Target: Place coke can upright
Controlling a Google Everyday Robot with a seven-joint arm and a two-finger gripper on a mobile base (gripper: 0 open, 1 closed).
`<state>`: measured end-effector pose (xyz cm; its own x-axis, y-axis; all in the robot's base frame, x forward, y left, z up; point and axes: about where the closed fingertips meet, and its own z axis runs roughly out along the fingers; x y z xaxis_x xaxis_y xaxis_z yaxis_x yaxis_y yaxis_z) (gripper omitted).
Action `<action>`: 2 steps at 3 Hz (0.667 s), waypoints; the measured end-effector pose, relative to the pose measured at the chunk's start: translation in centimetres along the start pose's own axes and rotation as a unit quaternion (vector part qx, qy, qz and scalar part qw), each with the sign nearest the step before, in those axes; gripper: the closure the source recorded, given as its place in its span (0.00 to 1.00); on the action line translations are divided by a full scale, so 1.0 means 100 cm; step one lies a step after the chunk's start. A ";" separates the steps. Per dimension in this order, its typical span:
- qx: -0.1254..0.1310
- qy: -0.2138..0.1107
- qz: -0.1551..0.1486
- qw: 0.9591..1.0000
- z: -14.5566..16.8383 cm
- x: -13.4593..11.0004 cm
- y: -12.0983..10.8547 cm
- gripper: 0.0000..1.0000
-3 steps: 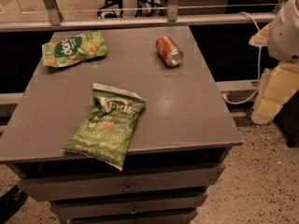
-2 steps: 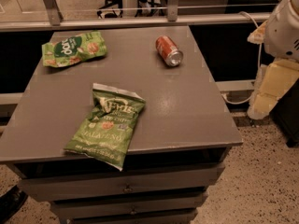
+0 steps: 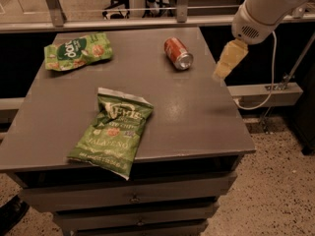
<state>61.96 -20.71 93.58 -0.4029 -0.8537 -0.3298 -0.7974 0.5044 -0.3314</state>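
Observation:
The coke can [image 3: 178, 53] is a small red-orange can with a silver end. It lies on its side at the back right of the grey table top [image 3: 197, 107], with the silver end facing the front right. My gripper [image 3: 226, 60] hangs from the white arm [image 3: 266, 6] above the table's right edge. It is to the right of the can, apart from it, and holds nothing I can see.
A green chip bag [image 3: 78, 51] lies at the back left, and a second green chip bag [image 3: 114, 131] lies at the front, overhanging the edge. Drawers [image 3: 133, 198] are below the top. A rail [image 3: 147, 21] runs behind the table. A cable [image 3: 268, 90] hangs at the right.
The arm has swung left from beside the table's right side, so the gripper now hangs over the right edge, closer to the can. The can and bags have not moved.

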 end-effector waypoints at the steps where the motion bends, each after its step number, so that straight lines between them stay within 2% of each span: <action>1: 0.015 -0.029 0.072 0.997 0.055 -0.042 -0.053 0.00; 2: -0.006 -0.063 0.110 0.992 0.072 -0.077 -0.071 0.00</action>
<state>73.92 -16.75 92.13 -0.5088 -0.6999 -0.5013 -0.7021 0.6743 -0.2288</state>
